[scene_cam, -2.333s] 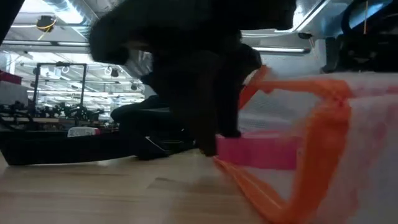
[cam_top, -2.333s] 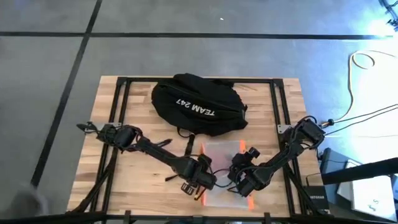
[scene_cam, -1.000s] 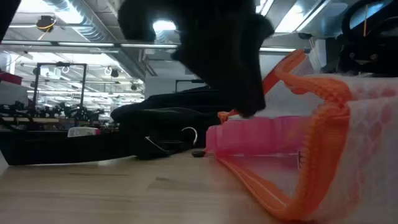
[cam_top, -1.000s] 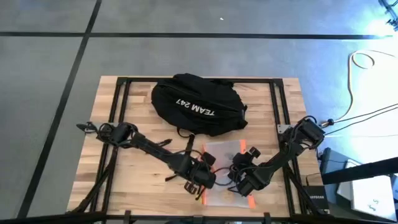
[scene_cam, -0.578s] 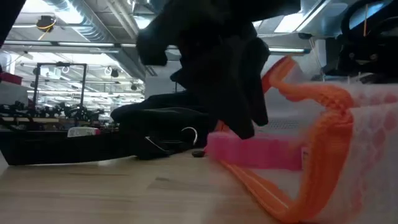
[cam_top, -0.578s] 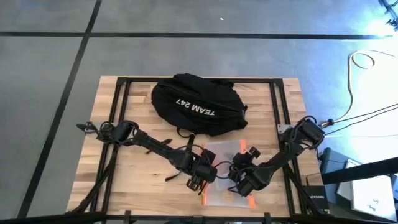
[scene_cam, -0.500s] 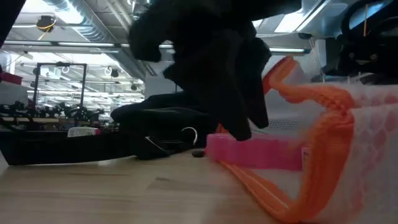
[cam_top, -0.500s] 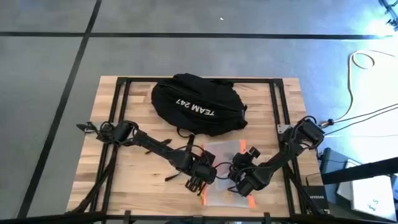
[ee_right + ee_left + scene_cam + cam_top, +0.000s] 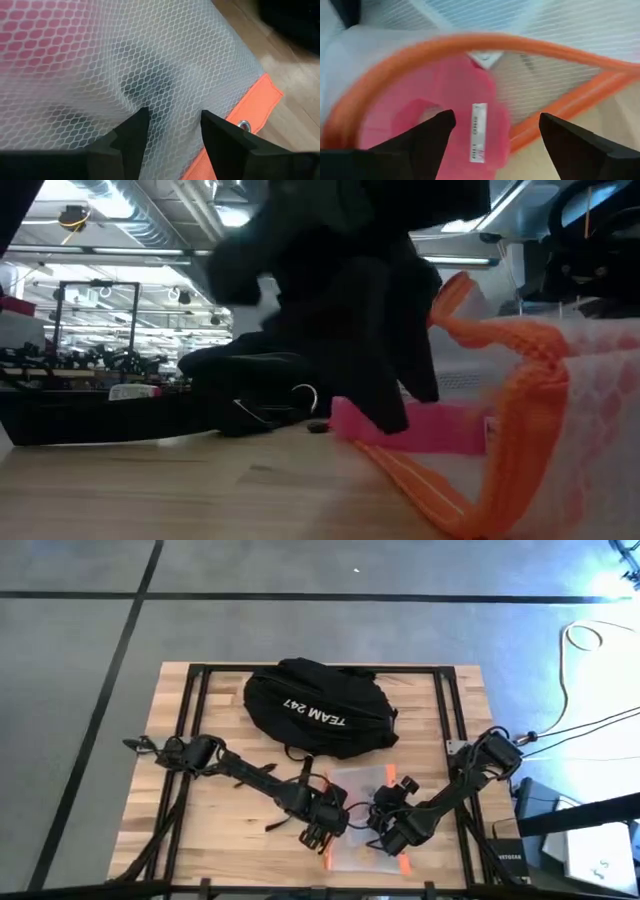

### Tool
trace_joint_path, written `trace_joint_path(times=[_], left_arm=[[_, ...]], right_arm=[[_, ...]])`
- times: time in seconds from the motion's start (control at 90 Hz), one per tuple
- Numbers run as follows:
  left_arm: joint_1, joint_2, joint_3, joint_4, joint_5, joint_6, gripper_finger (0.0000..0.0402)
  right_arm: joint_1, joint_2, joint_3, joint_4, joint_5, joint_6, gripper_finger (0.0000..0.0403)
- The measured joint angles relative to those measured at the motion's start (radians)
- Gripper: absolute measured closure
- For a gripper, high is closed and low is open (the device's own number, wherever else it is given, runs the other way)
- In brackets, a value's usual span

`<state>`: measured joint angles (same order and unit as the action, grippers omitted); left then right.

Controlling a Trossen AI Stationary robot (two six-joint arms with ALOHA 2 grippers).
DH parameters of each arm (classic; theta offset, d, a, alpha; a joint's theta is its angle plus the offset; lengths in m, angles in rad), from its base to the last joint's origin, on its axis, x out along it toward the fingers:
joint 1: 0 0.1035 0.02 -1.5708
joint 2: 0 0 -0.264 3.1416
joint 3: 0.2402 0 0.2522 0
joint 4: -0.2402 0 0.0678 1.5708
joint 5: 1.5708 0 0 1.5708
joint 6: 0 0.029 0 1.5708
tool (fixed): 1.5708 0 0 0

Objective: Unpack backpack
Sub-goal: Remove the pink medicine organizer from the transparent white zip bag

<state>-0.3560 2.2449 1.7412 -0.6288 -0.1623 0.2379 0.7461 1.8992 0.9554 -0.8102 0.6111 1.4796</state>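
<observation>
Backpack point(image 9: 318, 708): lying at the far middle of the wooden table point(image 9: 220, 830), white lettering facing up, straps trailing toward the near side; touched by neither arm.

Mesh pouch point(image 9: 362, 815), white netting with orange trim: lying flat on the near half of the table, just in front of the backpack, its orange-edged mouth gaping toward the left arm.

Pink item point(image 9: 470, 120): sitting inside the pouch mouth, a white label showing on it.

Left gripper point(image 9: 492, 122): hovering at the pouch's open mouth, fingers spread wide apart, pointing in at the pink item, clasping nothing.

Right gripper point(image 9: 172, 122): pressing down on the pouch's mesh near an orange corner with a metal eyelet point(image 9: 243, 125); fingers standing slightly apart, netting bunching between them, a firm clamp not being discernible.
</observation>
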Motion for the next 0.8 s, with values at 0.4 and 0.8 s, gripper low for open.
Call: trace_joint_path(times=[0.4, 0.8], left_arm=[[0.017, 0.007, -0.003, -0.015, -0.034, -0.073, 0.0109], [0.018, 0.007, -0.002, -0.036, 0.022, -0.061, 0.0125]], right_arm=[[-0.001, 0.0, 0.019, -0.009, -0.001, -0.022, 0.0236], [-0.001, 0.0, 0.019, -0.01, -0.001, -0.023, 0.0236]])
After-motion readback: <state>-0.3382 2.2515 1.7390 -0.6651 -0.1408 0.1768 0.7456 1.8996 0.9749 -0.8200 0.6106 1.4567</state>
